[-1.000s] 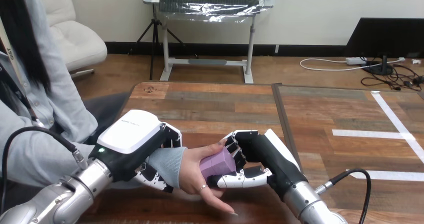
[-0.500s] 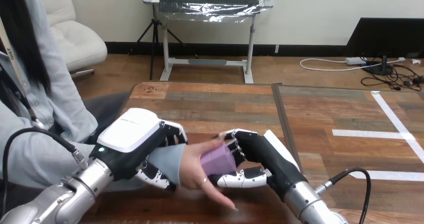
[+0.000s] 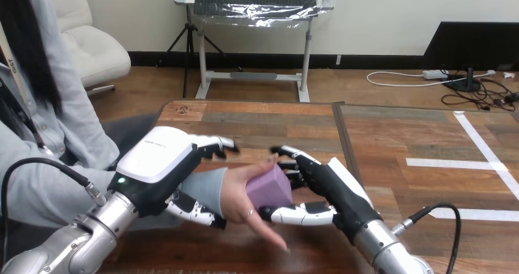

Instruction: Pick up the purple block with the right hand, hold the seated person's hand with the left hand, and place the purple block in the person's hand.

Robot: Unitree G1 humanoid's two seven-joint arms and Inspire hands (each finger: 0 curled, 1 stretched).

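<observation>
Across wooden desk [image 3: 275, 121], brackets person's wrist [image 3: 205, 185] loosely with left robot hand [image 3: 156, 164], uncurled, for steadying; holds right robot hand [image 3: 330, 185] spread wide beside purple block [image 3: 269, 187], lying delivered in person's hand [image 3: 242, 203].

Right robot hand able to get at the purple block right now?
Probably yes. The purple block rests in the person's hand, and the right robot hand is open right beside it, thumb by its lower edge, with nothing between them.
</observation>
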